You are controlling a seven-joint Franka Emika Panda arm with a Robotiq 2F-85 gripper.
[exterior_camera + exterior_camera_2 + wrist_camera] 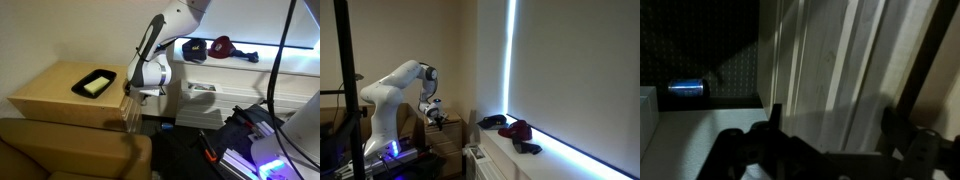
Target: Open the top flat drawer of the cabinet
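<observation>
The light-tan wooden cabinet stands low at the left, and it also shows in the other exterior view. Its drawer face is turned toward the arm. The top flat drawer is the thin strip just under the top edge and looks slightly open. My gripper hangs at that upper edge, right against the drawer face, as seen in both exterior views. In the wrist view the two dark fingers stand apart, with the gripper open close to pale wood drawer fronts. I cannot tell whether it touches them.
A black tray with a yellow sponge lies on the cabinet top. A white ledge under the window holds red and dark items. A brown padded seat is in front. Equipment with a purple light stands at the right.
</observation>
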